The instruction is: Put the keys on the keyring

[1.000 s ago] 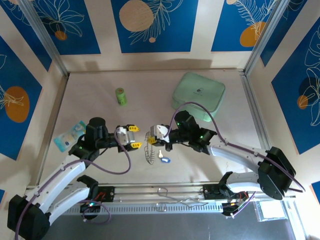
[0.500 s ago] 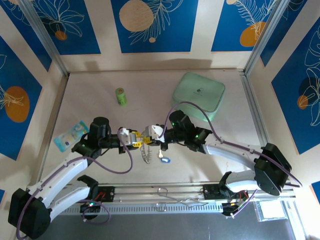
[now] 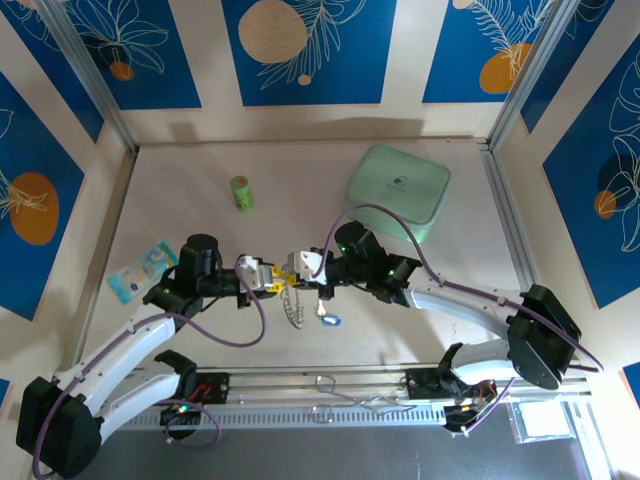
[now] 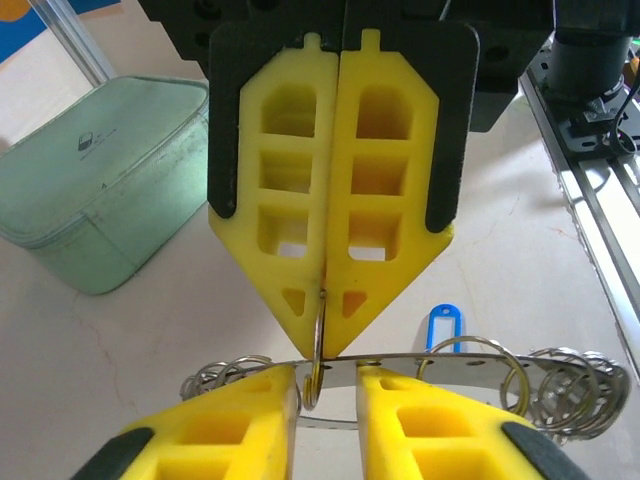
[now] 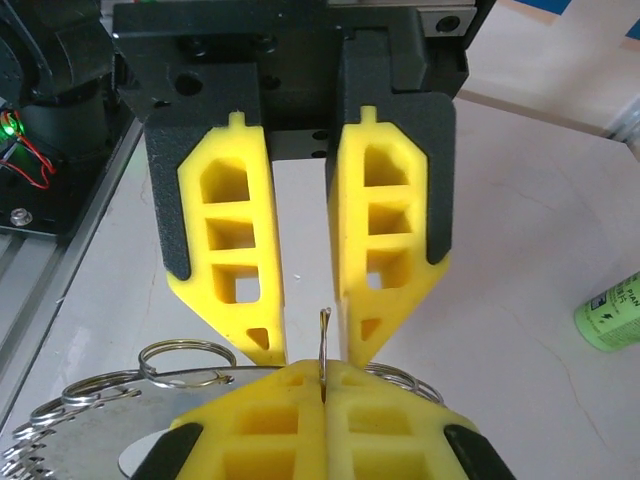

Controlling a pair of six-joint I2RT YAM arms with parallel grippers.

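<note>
Left wrist view: my left gripper [image 4: 327, 392] has narrowed to a slim gap around one loop [image 4: 316, 352] of the keyring [image 4: 480, 360], not yet clearly pinching it. My right gripper [image 4: 325, 318], closed tight, holds that loop from the opposite side. Both arms have drawn together mid-table [image 4: 150, 340]. The blue-tagged key [image 4: 443, 325] lies just right of the ring, unthreaded. I judge threading comes next.

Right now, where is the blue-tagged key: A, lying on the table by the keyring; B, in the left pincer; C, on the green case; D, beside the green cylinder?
A: the blue-tagged key lies on the table just beside the keyring.
</note>
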